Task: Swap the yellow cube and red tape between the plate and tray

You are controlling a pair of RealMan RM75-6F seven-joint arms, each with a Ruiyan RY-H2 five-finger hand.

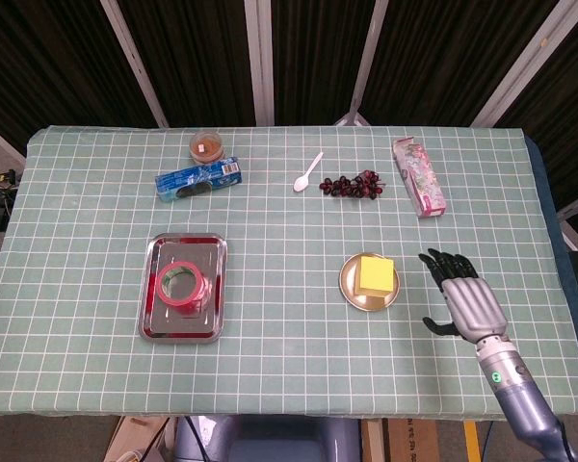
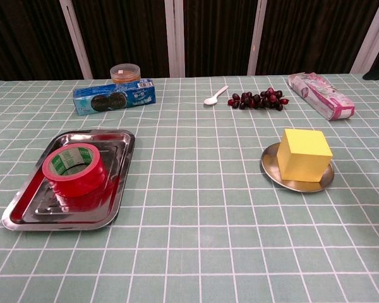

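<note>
My right hand (image 1: 459, 294) hovers with fingers spread, empty, just right of the plate (image 1: 350, 290) holding the yellow cube (image 1: 374, 275). Red tape (image 1: 182, 284) lies in the tray (image 1: 150, 308). I can barely see the left hand, so I cannot tell its state.

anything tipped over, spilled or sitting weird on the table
Nothing stands out. The red tape roll lies flat in the steel tray, and the yellow cube sits squarely on the round metal plate.
</note>
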